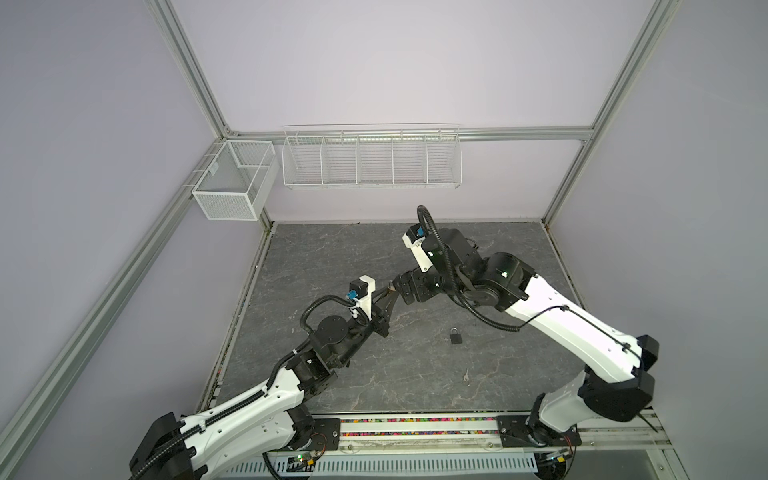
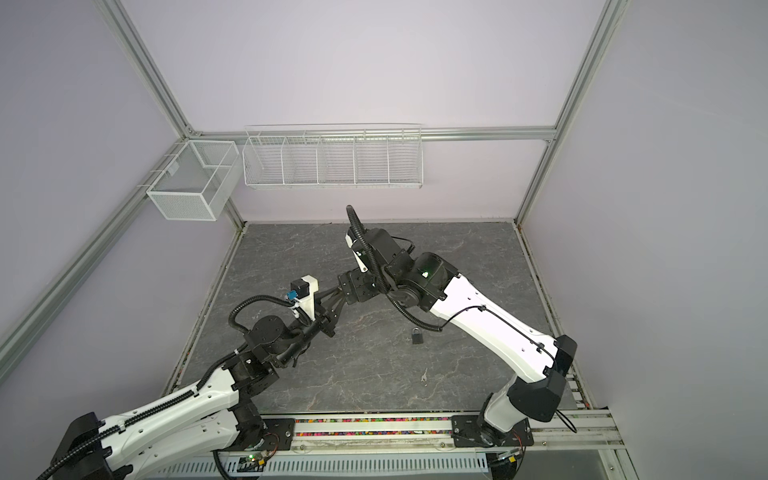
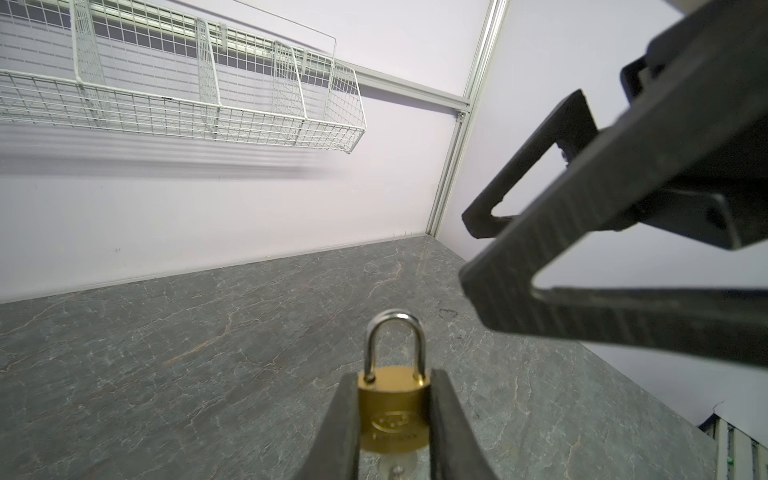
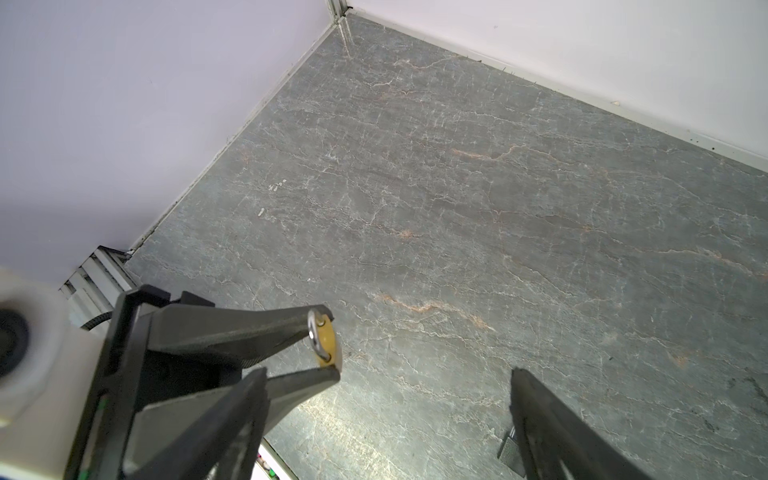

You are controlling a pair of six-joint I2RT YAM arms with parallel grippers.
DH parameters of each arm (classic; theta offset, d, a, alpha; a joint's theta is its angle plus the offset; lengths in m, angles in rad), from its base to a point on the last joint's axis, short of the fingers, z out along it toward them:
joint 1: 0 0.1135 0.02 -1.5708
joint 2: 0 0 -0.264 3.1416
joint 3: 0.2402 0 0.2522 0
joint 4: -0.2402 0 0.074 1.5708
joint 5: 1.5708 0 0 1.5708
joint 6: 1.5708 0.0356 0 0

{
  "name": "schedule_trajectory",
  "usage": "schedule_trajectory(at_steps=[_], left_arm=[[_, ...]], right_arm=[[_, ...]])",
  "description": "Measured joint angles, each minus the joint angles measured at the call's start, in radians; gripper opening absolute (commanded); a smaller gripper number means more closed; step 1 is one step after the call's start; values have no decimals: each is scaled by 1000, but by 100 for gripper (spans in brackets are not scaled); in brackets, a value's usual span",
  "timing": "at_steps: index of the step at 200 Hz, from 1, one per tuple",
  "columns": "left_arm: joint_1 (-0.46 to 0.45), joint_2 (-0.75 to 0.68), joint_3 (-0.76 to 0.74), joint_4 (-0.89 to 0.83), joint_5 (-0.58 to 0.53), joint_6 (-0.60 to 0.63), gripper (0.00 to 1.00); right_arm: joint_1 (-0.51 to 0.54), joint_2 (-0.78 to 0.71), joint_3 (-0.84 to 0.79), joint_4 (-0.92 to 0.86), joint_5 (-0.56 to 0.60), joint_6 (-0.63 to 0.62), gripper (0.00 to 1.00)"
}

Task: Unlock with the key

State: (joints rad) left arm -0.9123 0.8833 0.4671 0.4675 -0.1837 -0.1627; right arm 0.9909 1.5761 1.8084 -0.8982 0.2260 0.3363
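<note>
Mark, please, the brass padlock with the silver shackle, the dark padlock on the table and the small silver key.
brass padlock (image 3: 394, 415): left wrist view, body.
dark padlock (image 1: 456, 338): a top view, body.
small silver key (image 1: 466, 377): a top view, middle.

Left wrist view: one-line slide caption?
Left gripper clamps a brass padlock by its body above the grey table, the open right gripper close by.
</note>
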Motion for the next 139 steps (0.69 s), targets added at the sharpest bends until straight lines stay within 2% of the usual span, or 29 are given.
schedule_trajectory(at_steps=[59,139], left_arm=[[-14,33,-1,67,-18,34,0],[-24,66,-29,130,-55,71,0]], right_arm=[[19,115,106,-49,81,4,93],[20,191,196,-126,219,15,94]])
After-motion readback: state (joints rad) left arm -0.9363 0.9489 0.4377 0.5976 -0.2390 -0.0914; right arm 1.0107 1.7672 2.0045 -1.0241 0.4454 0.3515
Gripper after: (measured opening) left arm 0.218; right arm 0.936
